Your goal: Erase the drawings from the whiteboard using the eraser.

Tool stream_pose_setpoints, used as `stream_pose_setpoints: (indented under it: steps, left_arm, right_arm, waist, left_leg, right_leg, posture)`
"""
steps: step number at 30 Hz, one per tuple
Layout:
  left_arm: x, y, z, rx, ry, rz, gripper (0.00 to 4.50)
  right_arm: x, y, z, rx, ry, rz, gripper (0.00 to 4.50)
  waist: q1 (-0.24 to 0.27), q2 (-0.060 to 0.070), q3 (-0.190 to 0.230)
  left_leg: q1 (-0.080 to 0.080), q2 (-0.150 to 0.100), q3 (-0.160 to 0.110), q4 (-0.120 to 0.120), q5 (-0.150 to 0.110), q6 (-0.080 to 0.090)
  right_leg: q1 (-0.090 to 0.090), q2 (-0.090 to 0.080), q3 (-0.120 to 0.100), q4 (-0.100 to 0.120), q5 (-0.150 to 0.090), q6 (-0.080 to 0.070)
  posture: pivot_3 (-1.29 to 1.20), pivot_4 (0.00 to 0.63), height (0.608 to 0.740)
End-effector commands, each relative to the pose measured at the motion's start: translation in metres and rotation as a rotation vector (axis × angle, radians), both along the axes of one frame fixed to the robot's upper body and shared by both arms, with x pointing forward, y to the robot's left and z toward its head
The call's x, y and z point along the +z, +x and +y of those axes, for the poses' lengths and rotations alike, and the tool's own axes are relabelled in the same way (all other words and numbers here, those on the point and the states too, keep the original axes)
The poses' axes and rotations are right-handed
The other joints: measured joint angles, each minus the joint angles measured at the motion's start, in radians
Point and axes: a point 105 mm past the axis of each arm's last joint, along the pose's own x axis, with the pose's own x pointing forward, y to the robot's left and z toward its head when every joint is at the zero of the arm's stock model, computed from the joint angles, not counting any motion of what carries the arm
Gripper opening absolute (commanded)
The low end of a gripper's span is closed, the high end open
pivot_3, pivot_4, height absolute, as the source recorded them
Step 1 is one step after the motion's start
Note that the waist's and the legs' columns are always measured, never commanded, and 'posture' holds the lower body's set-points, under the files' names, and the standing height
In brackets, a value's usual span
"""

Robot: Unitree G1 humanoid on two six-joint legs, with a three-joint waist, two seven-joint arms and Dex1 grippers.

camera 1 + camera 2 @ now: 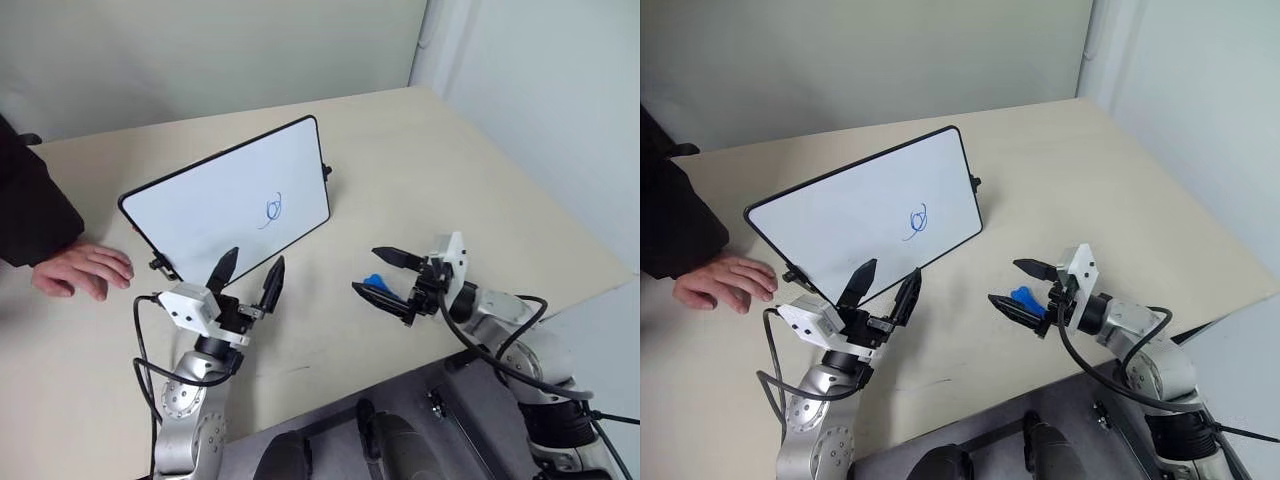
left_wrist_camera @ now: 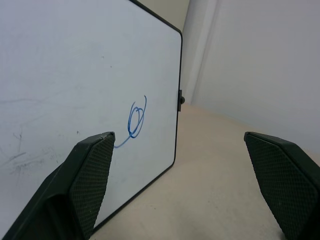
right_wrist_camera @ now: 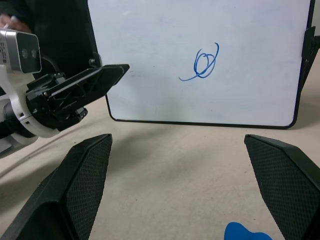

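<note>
Blue eraser [image 1: 1023, 298] lies on the table [image 1: 1060, 190] between my right gripper [image 1: 1024, 285]'s spread fingers, unpinched, while my left gripper [image 1: 883, 285], also spread, faces the propped whiteboard [image 1: 840, 215] and its scribble [image 1: 918, 220].

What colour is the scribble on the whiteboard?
Blue: the drawings show best in the right wrist view, on the whiteboard.

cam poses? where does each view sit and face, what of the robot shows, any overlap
Head stereo pair: looks forward and down on the table; both arms, left gripper, right gripper, a person's hand.
Left wrist: faces the whiteboard; own open fingers.
Right wrist: faces the whiteboard over the eraser; own open fingers, left gripper.
Shared: the drawings.
</note>
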Motion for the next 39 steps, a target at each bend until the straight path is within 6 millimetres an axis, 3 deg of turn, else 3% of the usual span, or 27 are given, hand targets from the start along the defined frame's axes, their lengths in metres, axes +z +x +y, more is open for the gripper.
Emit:
stream_pose_setpoints:
  steps: [1, 8, 12, 18, 28, 38, 39]
  left_arm:
    - [0.005, -0.002, 0.005, 0.005, -0.006, -0.029, 4.5]
    - [0.003, -0.003, 0.011, 0.018, -0.003, -0.026, 4.5]
    - [0.004, -0.005, 0.01, 0.013, -0.005, -0.022, 4.5]
    - [0.004, -0.008, 0.012, 0.014, -0.01, -0.019, 4.5]
    - [0.004, -0.01, 0.008, 0.014, -0.023, -0.019, 4.5]
    - [0.004, -0.012, 0.006, 0.018, -0.037, -0.022, 4.5]
    - [0.004, -0.012, 0.006, 0.017, -0.038, -0.023, 4.5]
  right_arm:
    - [0.014, -0.005, 0.005, 0.016, 0.027, -0.055, 4.48]
    - [0.002, 0.003, 0.003, -0.02, -0.049, 0.044, 4.48]
    - [0.008, 0.004, 0.003, -0.025, -0.101, 0.061, 4.48]
    - [-0.014, 0.011, -0.009, -0.098, -0.336, 0.135, 4.48]
    - [-0.028, 0.024, -0.02, -0.16, -0.477, 0.376, 4.48]
    - [-0.042, 0.025, -0.025, -0.163, -0.574, 0.439, 4.48]
    - [-0.044, 0.025, -0.025, -0.161, -0.581, 0.442, 4.31]
  waist:
    - [0.0, 0.0, 0.0]
    - [0.0, 0.0, 0.0]
    - [0.0, 0.0, 0.0]
    - [0.0, 0.0, 0.0]
    - [0.0, 0.0, 0.0]
    - [0.002, 0.0, 0.0]
    - [0.002, 0.0, 0.0]
  left_leg:
    - [0.0, 0.0, 0.0, 0.0, 0.0, 0.0]
    - [0.0, 0.0, 0.0, 0.0, 0.0, 0.0]
    - [0.0, 0.0, 0.0, 0.0, 0.0, 0.0]
    - [0.0, -0.001, 0.0, 0.0, 0.0, 0.0]
    - [0.0, -0.002, 0.0, 0.0, 0.0, 0.001]
    - [-0.001, -0.004, 0.001, 0.0, -0.002, 0.004]
    - [-0.001, -0.004, 0.001, 0.0, -0.002, 0.004]
  right_leg:
    - [0.0, 0.0, 0.0, 0.0, 0.0, 0.0]
    - [0.0, 0.0, 0.0, 0.0, 0.0, 0.0]
    - [0.0, 0.0, 0.0, 0.0, 0.0, 0.001]
    - [0.0, 0.0, 0.0, 0.0, -0.001, 0.002]
    - [0.0, 0.0, -0.003, 0.0, -0.001, 0.003]
    - [-0.001, -0.001, -0.004, 0.0, -0.003, 0.007]
    - [-0.001, -0.001, -0.004, 0.0, -0.003, 0.007]
  posture:
    - [0.0, 0.15, 0.74]
    - [0.0, 0.15, 0.74]
    - [0.0, 0.15, 0.74]
    - [0.0, 0.15, 0.74]
    - [0.0, 0.15, 0.74]
    - [0.0, 0.15, 0.74]
    - [0.0, 0.15, 0.74]
